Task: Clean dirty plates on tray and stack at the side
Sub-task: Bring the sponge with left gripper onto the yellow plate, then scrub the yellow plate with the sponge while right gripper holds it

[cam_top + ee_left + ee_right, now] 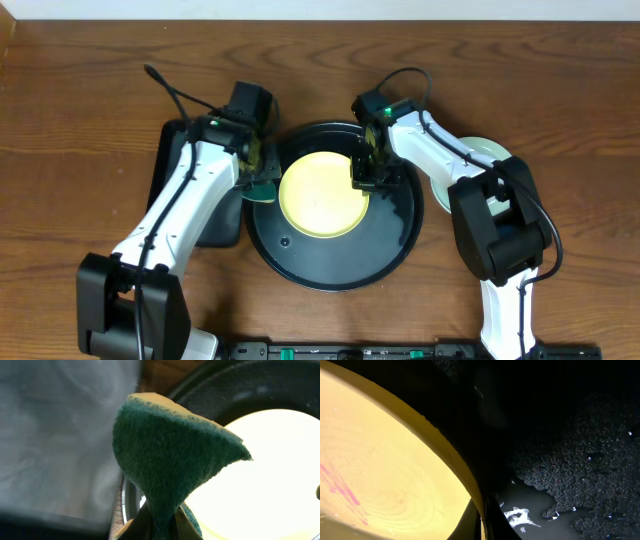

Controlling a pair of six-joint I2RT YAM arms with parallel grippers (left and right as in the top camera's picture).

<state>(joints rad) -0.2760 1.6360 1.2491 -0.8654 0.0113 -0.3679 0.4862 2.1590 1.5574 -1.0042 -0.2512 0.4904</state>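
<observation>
Scrubbing step, yellow plate. The tray (330, 265) sits midway between the left and right edges of the tabletop (80, 60), about halfway from front to back. A film of water (530, 500) lies on its floor. The plate (320, 195) lies flat inside the tray, near the middle of the floor.

The right gripper (365, 178) is at the plate's right rim. In the right wrist view its jaws straddle that rim and appear pressed onto it, so the plate is steadied. The same view shows a pink stain (342, 487) on the plate's face, so the plate is judged not yet clean.

The left gripper (258, 180) pinches a sponge (262, 187) at the plate's left rim. In the left wrist view the green scouring side faces the camera. Whether the sponge touches the plate cannot be told. Under the left arm, toward the left edge, lies a small tray (180, 145).

Toward the right edge, close beside the tray, a mint plate (487, 152) rests on the tabletop, partly hidden by the right arm. Whether one or two lie there cannot be told. This is taken as the stacking place.

The next move calls for bringing the sponge across the plate onto the stain and rubbing it while the right gripper holds the rim. The plate can then be lifted onto the mint plate.
</observation>
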